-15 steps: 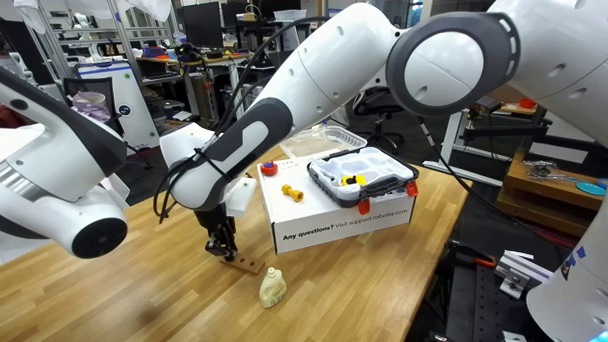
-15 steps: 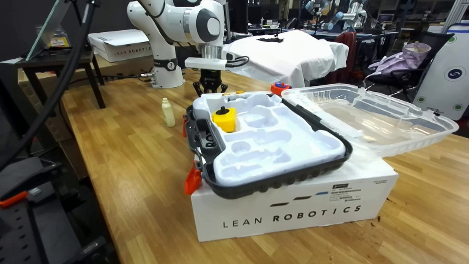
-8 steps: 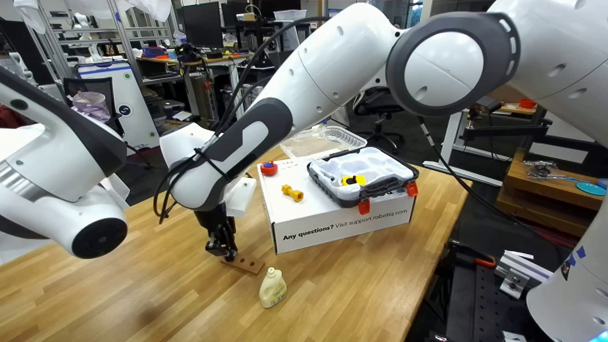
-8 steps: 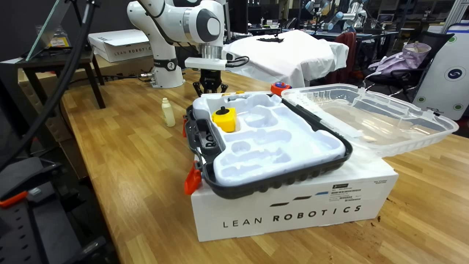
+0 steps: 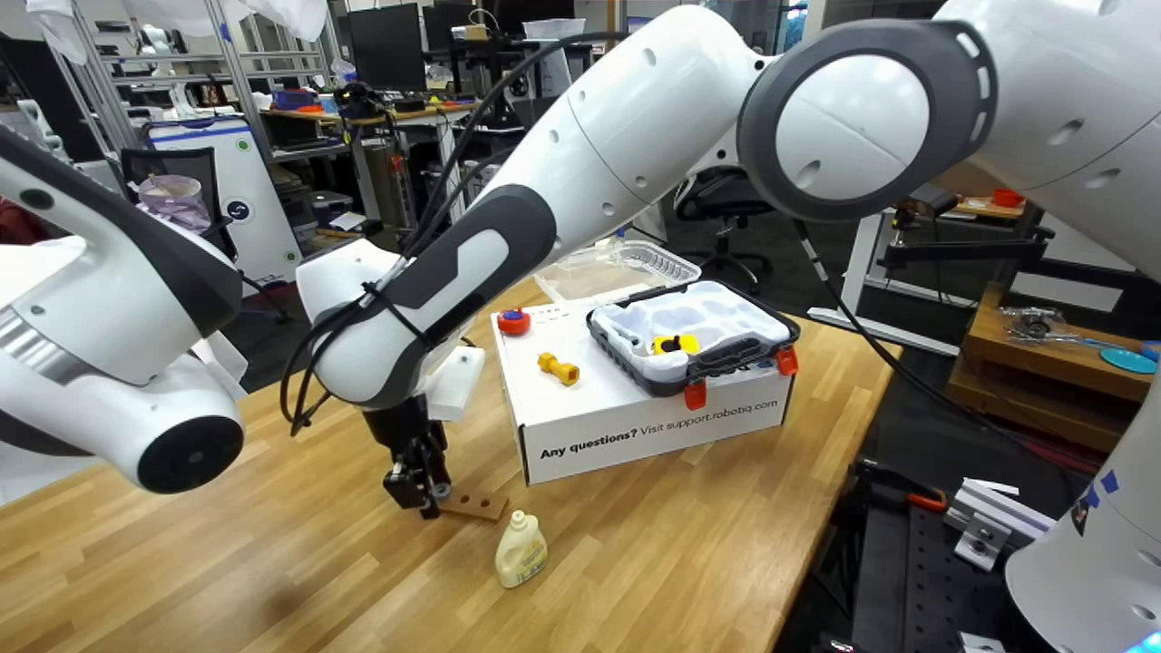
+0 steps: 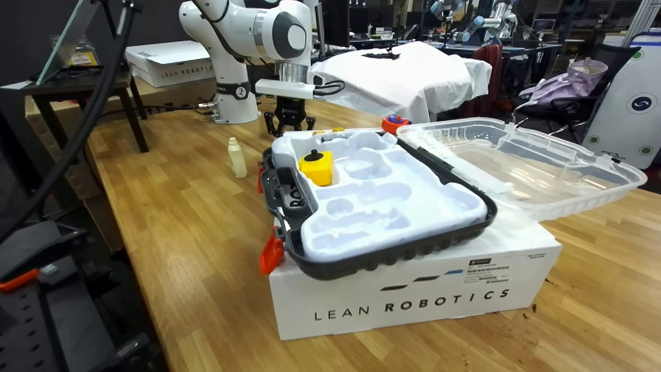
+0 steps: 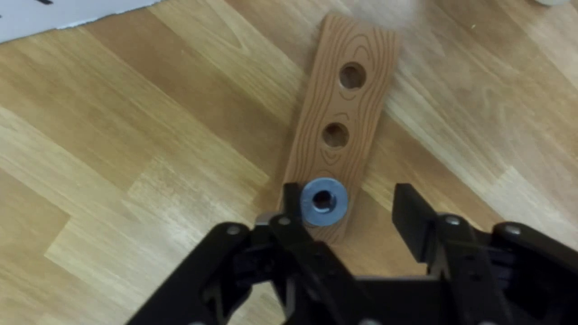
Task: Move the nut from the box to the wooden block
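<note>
Evidently, the hand [image 7: 349,205] was spread wide and grasping nothing, likely to leave the nut [image 7: 323,218], just beside one fingertip [image 7: 291,201], resting on the block [image 7: 344,106].

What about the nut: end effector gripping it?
No: the wrist view shows the end effector open, one finger clear of the nut.

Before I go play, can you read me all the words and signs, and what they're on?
"Any questions? Visit support.robotiq.com": on the box.
"LEAN ROBOTICS": on another side of the box.
"LEAN ROBOTICS": on the back box.
Round logos, no words I can read: white board, black band.
Partly hidden: letters at the case.
Too small or blurred: box label, bottle, yellow label.
</note>
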Motion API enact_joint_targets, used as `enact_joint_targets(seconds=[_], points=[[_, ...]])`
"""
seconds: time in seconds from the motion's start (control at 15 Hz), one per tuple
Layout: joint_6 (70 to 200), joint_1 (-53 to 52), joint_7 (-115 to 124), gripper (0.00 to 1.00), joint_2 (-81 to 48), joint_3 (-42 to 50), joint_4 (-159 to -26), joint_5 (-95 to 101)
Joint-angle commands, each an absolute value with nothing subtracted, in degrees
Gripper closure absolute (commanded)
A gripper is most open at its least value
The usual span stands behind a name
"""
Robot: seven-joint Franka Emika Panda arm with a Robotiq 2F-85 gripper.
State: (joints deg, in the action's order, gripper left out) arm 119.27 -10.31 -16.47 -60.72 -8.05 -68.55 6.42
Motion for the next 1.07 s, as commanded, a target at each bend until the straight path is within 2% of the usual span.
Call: enact_joint_targets(seconds=[0.0, 0.07, 0.2, 0.6, 1.0], points=[[116.43, -9.35, -19.08, 0.13, -61.36, -9.80, -66.96, 4.77], [116.35, -9.31, -19.12, 0.05, -61.12, -9.81, -67.26, 4.66], [116.49, -9.11, -19.18, 0.00, -60.55, -9.62, -67.97, 4.54], [118.17, -7.88, -18.86, 0.00, -56.50, -9.17, -72.07, 4.89], [121.55, -7.29, -18.09, 0.00, -43.45, -9.74, -85.79, 4.52]])
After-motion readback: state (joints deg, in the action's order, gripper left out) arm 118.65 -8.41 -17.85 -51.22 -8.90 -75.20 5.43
